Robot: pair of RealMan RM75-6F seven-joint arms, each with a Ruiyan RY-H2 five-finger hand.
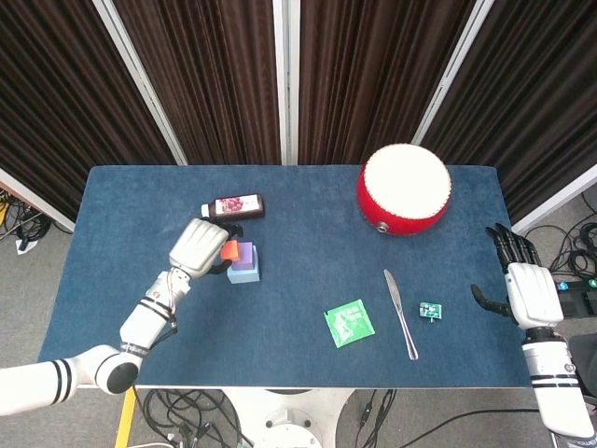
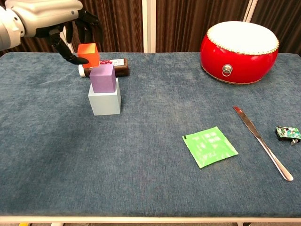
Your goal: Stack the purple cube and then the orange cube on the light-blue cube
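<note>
The purple cube (image 2: 102, 78) sits on top of the light-blue cube (image 2: 104, 102) left of the table's middle; from the head view they show as purple cube (image 1: 245, 254) and light-blue cube (image 1: 246, 273). My left hand (image 2: 51, 21) holds the orange cube (image 2: 88, 54) in the air, just above and to the left of the purple cube. In the head view the left hand (image 1: 200, 246) covers little of the orange cube (image 1: 228, 250). My right hand (image 1: 522, 287) hangs open off the table's right edge, holding nothing.
A dark bottle (image 2: 107, 67) lies right behind the stack. A red drum (image 2: 239, 45) stands at the back right. A green packet (image 2: 209, 146), a knife (image 2: 261, 141) and a small green part (image 2: 287, 133) lie on the right half.
</note>
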